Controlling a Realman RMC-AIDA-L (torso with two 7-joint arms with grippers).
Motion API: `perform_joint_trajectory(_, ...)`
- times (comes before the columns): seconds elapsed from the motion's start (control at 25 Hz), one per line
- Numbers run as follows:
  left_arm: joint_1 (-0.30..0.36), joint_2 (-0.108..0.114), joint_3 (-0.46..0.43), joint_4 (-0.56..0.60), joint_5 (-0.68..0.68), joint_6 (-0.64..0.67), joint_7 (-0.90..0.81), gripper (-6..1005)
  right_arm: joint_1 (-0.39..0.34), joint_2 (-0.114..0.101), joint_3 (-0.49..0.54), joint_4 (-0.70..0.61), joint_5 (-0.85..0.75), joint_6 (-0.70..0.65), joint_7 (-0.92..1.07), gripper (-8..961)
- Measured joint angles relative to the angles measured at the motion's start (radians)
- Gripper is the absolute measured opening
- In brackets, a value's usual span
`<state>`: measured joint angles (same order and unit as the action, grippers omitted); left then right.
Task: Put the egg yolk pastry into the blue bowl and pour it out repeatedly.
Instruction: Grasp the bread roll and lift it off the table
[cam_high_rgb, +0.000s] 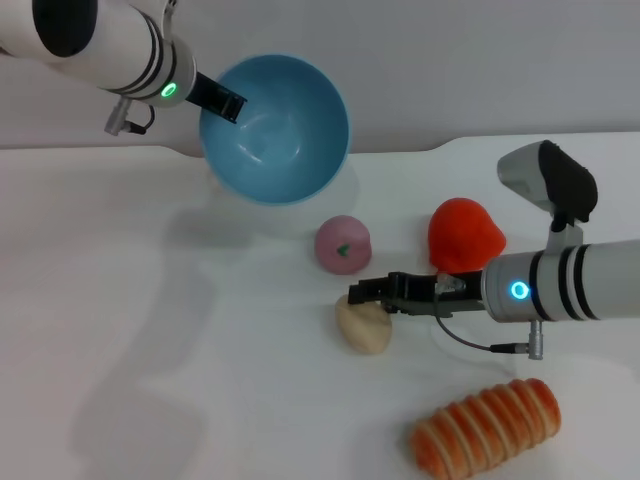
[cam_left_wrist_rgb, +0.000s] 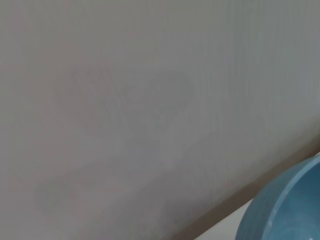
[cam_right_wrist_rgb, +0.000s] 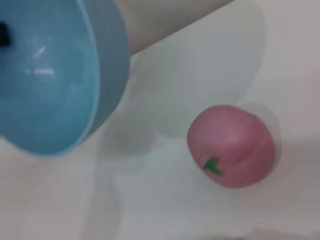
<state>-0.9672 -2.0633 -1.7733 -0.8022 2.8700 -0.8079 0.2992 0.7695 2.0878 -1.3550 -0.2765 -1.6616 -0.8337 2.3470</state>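
Note:
The blue bowl hangs in the air at the back of the table, tipped on its side with its empty inside facing me. My left gripper is shut on its rim. The bowl also shows in the left wrist view and the right wrist view. The egg yolk pastry, a pale beige ball, lies on the white table near the middle. My right gripper reaches in from the right, its tip just over the pastry's far edge.
A pink ball with a green mark sits just behind the pastry. A red rounded object lies to its right. An orange ridged bread roll is at the front right. A grey wall stands behind the table.

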Motion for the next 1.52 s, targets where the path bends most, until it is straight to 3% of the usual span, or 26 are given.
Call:
perform_joint_trajectory(1.04,0.003,-0.003,0.000,0.000,-0.002,0.007,-0.008,-1,0.042,0.002,-0.049,0.035,0.002,0.052,0.002,567)
perform_joint_trajectory(1.28,0.004,-0.002,0.000,0.000,-0.002,0.012,-0.008,-1,0.039,0.002,-0.050,0.020,0.002,0.062,-0.001,374)
perform_joint_trajectory(1.52,0.003,0.000,0.000,0.000,-0.001,0.020,-0.007,0,0.024,0.001,-0.048,-0.022,0.008,0.058,-0.045,255)
